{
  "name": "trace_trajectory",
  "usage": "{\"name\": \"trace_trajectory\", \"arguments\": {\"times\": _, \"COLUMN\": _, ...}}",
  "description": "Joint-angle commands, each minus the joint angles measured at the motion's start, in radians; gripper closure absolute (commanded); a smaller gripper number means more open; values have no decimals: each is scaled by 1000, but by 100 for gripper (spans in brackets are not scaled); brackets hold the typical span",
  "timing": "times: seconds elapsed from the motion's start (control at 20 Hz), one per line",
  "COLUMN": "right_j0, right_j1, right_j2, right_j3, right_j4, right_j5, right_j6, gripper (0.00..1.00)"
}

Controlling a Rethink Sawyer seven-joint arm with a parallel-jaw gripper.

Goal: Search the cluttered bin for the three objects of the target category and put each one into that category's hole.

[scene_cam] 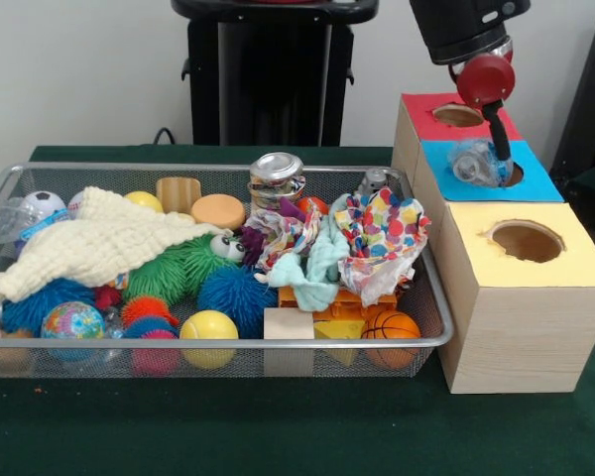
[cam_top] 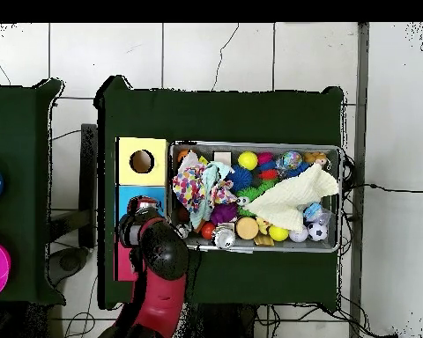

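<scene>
A red and black robot arm reaches down over a row of three wooden boxes beside a wire mesh bin (scene_cam: 431, 342) on a green table (scene_cam: 278, 426). The gripper (scene_cam: 498, 149) hangs over the blue-topped box (scene_cam: 535, 183), the middle one. At its tip is a crumpled clear plastic bottle (scene_cam: 473, 162) with blue showing inside, resting at the rim of that box's hole. Whether the fingers are clamped on the bottle or apart cannot be told. The ball looks light, rigid and smooth, so likely slippery; a grip across its widest part would seem safest. The red-topped box (scene_cam: 426, 124) lies behind, the yellow-topped box (scene_cam: 575, 263) in front. The bin is crowded with spiky rubber balls, a cream knitted cloth (scene_cam: 89, 243), patterned cloths and a similar clear bottle (scene_cam: 15, 218) in its far corner.
</scene>
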State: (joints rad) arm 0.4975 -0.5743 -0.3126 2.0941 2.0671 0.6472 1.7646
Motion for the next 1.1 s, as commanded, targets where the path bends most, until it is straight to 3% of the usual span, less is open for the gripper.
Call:
{"name": "trace_trajectory", "arguments": {"times": 0.05, "right_j0": -14, "right_j1": 132, "right_j2": -41, "right_j3": -43, "right_j4": 92, "right_j5": -29, "right_j6": -345, "gripper": 100}}
{"name": "trace_trajectory", "arguments": {"times": 0.7, "right_j0": -21, "right_j1": 179, "right_j2": -95, "right_j3": -55, "right_j4": 49, "right_j5": 17, "right_j6": -306, "gripper": 100}}
{"name": "trace_trajectory", "arguments": {"times": 0.75, "right_j0": -22, "right_j1": 181, "right_j2": -99, "right_j3": -55, "right_j4": 41, "right_j5": 19, "right_j6": -302, "gripper": 0}}
{"name": "trace_trajectory", "arguments": {"times": 1.1, "right_j0": -29, "right_j1": 201, "right_j2": -114, "right_j3": -56, "right_j4": 32, "right_j5": 43, "right_j6": -301, "gripper": 0}}
